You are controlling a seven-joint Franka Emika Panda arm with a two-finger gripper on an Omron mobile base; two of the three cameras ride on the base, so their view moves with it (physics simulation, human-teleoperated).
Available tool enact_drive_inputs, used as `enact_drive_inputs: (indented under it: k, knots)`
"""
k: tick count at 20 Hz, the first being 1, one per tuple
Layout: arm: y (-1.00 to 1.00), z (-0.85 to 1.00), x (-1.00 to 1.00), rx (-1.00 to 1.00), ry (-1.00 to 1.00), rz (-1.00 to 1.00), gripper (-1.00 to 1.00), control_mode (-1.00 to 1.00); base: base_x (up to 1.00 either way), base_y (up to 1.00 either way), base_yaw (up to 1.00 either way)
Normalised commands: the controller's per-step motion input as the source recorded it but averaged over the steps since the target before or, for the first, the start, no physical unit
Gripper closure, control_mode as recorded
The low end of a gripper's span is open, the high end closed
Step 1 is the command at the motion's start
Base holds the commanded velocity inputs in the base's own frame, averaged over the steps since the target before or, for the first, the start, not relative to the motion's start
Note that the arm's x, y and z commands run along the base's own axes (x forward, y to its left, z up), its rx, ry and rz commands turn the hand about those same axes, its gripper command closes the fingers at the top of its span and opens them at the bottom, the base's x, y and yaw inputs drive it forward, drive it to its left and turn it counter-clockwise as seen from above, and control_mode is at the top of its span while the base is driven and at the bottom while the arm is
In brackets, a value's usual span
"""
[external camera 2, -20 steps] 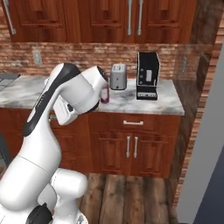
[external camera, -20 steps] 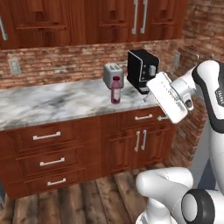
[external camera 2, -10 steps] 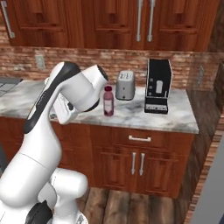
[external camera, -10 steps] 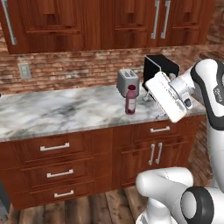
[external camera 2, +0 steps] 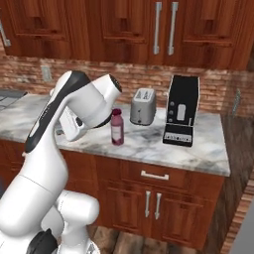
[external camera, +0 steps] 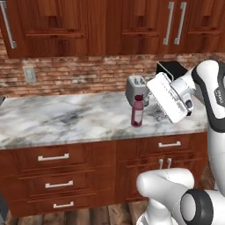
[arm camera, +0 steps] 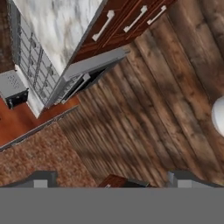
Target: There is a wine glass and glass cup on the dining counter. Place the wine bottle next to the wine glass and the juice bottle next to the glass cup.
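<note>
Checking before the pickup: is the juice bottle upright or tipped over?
Upright: the juice bottle stands cap-up on the marble worktop.

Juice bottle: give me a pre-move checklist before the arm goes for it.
1. Juice bottle upright on the marble worktop: ok.
2. Cap on the bottle: ok, dark cap in place.
3. Free room around it: ok in front and to its left; the toaster stands close behind, the coffee machine further right.
4. Gripper pointed at the bottle: not ok; the hand view looks at the wooden floor and drawer fronts.
5. Gripper empty: ok, nothing between the fingertips.
6. Jaws wide enough for the bottle: cannot tell.
</note>
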Motion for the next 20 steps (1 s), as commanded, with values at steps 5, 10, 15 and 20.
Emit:
enact_drive_inputs:
  k: [5,10,15,20]
  knots:
    - [0.0,0.0,0.0,0.0,0.0,0.0,-1.0,1.0,0.28,-0.39,0.02]
    - [0.0,0.0,0.0,0.0,0.0,0.0,-1.0,1.0,0.71,0.0,0.0]
    - [0.0,0.0,0.0,0.0,0.0,0.0,-1.0,1.0,0.37,0.0,0.0]
    - [0.0,0.0,0.0,0.0,0.0,0.0,-1.0,1.0,-0.26,0.09,0.0]
